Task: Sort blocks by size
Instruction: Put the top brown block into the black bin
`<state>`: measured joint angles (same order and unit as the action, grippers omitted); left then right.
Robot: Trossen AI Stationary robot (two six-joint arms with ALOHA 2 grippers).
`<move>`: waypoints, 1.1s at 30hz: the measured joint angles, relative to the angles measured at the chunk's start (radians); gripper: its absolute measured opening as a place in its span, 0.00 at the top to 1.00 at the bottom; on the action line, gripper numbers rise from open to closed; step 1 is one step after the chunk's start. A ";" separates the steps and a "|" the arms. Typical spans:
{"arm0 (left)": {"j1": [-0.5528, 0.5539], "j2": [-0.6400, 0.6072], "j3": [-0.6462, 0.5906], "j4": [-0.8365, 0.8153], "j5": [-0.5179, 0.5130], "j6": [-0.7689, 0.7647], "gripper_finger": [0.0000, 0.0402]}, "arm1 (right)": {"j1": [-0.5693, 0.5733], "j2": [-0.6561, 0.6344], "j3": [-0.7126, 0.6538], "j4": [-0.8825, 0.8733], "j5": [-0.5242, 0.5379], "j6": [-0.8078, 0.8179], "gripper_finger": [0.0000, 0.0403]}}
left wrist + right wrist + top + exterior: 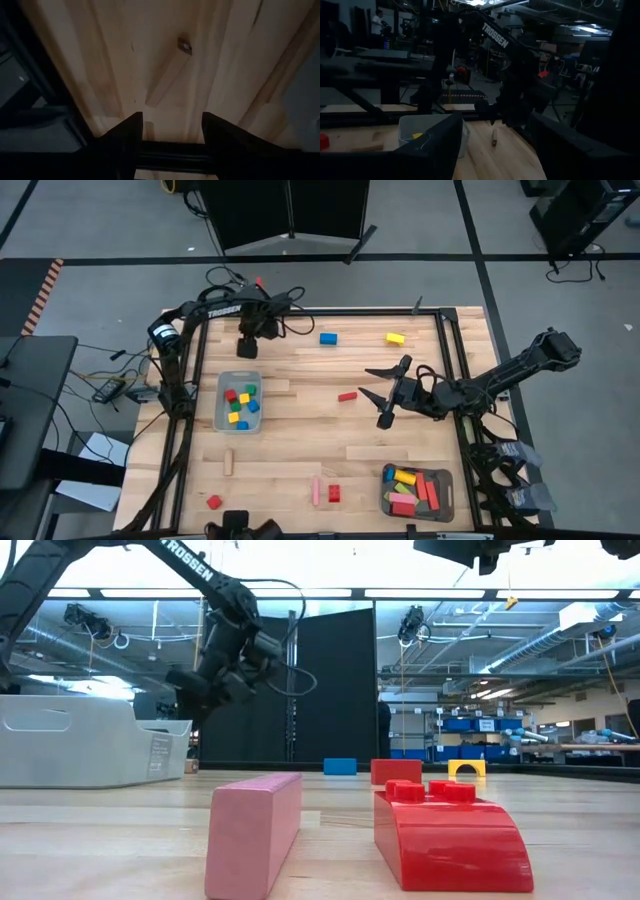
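Loose blocks lie flat on the wooden table: a blue one [328, 338], a yellow one [395, 338], a small red one [347, 396], a plain wood bar [228, 462], a red cube [214, 502], a pink bar [316, 491] and a red block [334, 493]. My right gripper [372, 383] is open and empty at mid-table, just right of the small red block; its dark fingers show in the right wrist view [497, 145]. My left gripper [247, 348] is moving at the far left, open and empty above bare wood [172, 127].
A grey tray [238, 401] at the left holds several small cubes. A second grey tray [417, 491] at the near right holds several longer bars. A black frame rail [448, 360] borders the table. In the low view the pink bar [255, 830] and red block [450, 830] stand nearest.
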<state>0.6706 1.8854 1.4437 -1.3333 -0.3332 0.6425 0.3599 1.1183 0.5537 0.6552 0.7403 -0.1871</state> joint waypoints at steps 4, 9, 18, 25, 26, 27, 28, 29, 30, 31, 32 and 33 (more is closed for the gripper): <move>0.011 0.000 -0.051 0.066 -0.007 0.050 0.47 | 0.000 0.000 0.000 -0.002 0.000 0.000 0.41; 0.023 0.000 -0.101 0.158 -0.010 0.116 0.47 | 0.000 0.000 0.000 -0.004 0.000 0.000 0.41; 0.053 0.000 -0.188 0.229 -0.005 0.175 0.47 | -0.011 0.000 0.000 -0.006 -0.001 0.000 0.43; 0.066 -0.001 -0.266 0.362 -0.008 0.196 0.47 | -0.012 0.000 0.000 -0.014 -0.001 0.000 0.43; 0.069 -0.001 -0.275 0.380 -0.009 0.197 0.47 | -0.013 0.000 0.000 -0.015 -0.001 0.000 0.43; 0.071 -0.001 -0.283 0.395 -0.010 0.196 0.47 | -0.014 0.000 0.000 -0.016 -0.001 0.000 0.43; 0.074 -0.001 -0.290 0.409 -0.010 0.197 0.47 | -0.015 0.000 0.000 -0.018 -0.001 0.002 0.43; 0.076 -0.002 -0.295 0.418 -0.010 0.198 0.47 | -0.017 0.000 0.000 -0.020 -0.001 0.003 0.44; 0.078 -0.004 -0.300 0.427 -0.010 0.199 0.48 | -0.017 0.000 0.000 -0.022 -0.001 0.004 0.44; 0.080 -0.004 -0.304 0.432 -0.012 0.201 0.49 | -0.017 0.000 0.000 -0.023 -0.001 0.004 0.44; 0.081 -0.005 -0.306 0.435 -0.011 0.204 0.51 | -0.017 0.000 0.000 -0.024 -0.001 0.004 0.44; 0.082 -0.005 -0.310 0.437 -0.010 0.205 0.54 | -0.017 0.000 0.000 -0.024 -0.001 0.004 0.45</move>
<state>0.7527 1.8801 1.1341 -0.8959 -0.3428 0.8476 0.3428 1.1187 0.5541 0.6312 0.7395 -0.1835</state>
